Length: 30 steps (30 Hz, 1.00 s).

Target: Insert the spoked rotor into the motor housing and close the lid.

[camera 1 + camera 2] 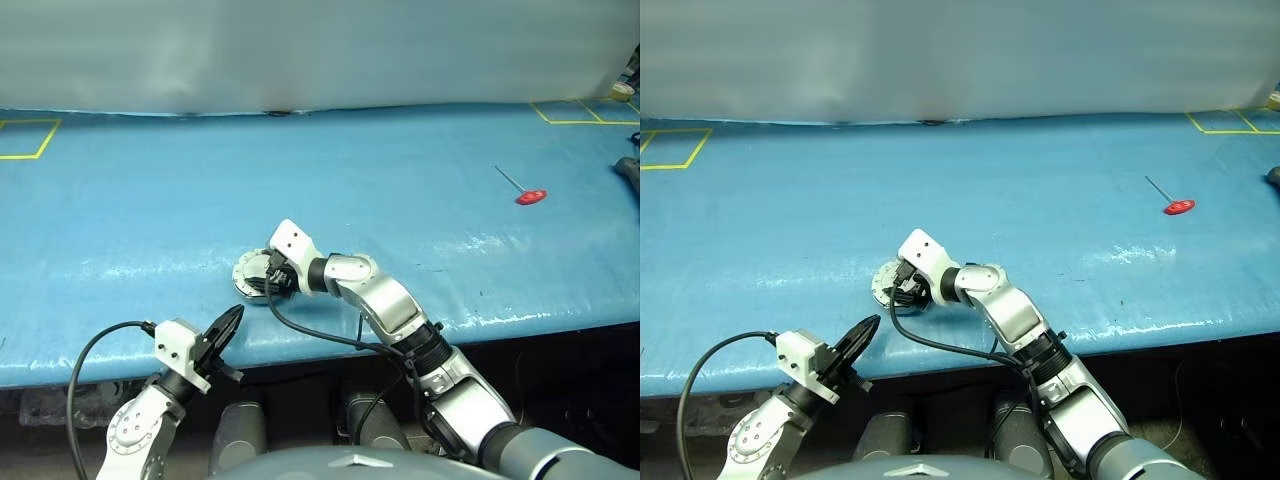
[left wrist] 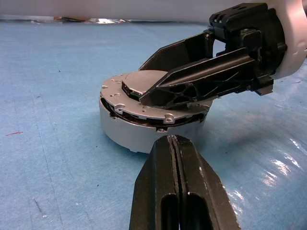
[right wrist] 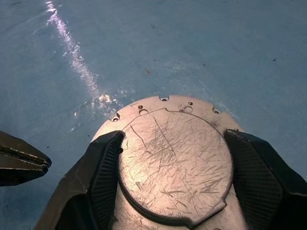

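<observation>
Evenly bright, lit from overhead — glare streaks across the blue mat [image 1: 480, 270] at about four o'clock of the lid [image 3: 175, 163]. Sheen and fine scratches catching light on that plain face. Soft shadow under the motor housing [image 2: 144, 134] — backdrop washed pale.

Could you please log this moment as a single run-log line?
stage: closing lid | lid: down on motor housing | right gripper: open, fingers either side of lid's raised centre | left gripper: shut, empty, nearby

Right gripper [image 2: 192, 79] covers the lid [image 2: 144, 84]; surrounding table [image 1: 150, 200] open.
</observation>
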Each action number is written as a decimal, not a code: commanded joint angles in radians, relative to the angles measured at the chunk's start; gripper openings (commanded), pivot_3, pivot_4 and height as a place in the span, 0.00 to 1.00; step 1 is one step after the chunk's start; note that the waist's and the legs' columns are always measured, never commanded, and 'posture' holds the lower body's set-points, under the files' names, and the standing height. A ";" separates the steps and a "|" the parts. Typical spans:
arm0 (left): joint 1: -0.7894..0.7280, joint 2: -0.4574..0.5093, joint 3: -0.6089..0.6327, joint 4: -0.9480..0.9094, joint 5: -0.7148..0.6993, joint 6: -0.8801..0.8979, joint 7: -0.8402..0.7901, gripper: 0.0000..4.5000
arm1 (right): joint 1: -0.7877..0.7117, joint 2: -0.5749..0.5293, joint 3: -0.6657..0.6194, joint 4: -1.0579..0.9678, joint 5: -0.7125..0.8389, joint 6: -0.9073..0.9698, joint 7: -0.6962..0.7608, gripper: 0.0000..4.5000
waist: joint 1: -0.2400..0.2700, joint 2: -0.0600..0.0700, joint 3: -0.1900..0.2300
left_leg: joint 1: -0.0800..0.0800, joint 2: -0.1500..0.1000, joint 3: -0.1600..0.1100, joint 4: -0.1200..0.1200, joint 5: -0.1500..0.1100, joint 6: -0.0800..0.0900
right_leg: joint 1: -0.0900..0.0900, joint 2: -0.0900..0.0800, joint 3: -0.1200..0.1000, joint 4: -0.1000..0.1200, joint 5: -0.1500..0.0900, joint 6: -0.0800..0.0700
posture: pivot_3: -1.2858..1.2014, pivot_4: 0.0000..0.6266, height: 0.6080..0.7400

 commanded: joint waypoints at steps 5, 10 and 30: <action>-0.004 0.007 -0.003 0.025 -0.013 -0.026 -0.016 0.00 | 0.021 0.006 0.014 -0.040 -0.012 -0.014 -0.007 0.67 | 0.000 0.000 0.000 | 0.000 0.000 0.000 0.000 0.000 0.000 | 0.000 0.000 0.000 0.000 0.000 0.000 | 0.52 0.24 1.00; -0.002 0.004 0.000 0.033 -0.015 -0.032 -0.016 0.00 | 0.047 0.022 0.032 -0.052 -0.020 -0.011 -0.028 0.67 | -0.001 0.000 0.000 | 0.000 0.000 0.000 0.000 0.000 0.000 | 0.000 0.000 0.000 0.000 0.000 0.000 | 0.52 0.24 1.00; -0.002 0.006 -0.002 0.043 -0.024 -0.034 -0.019 0.00 | 0.040 0.021 0.065 -0.034 -0.057 -0.081 -0.009 0.67 | -0.003 0.000 0.000 | 0.000 0.000 0.000 0.000 0.000 0.000 | 0.000 0.000 0.000 0.000 0.000 0.000 | 0.52 0.24 1.00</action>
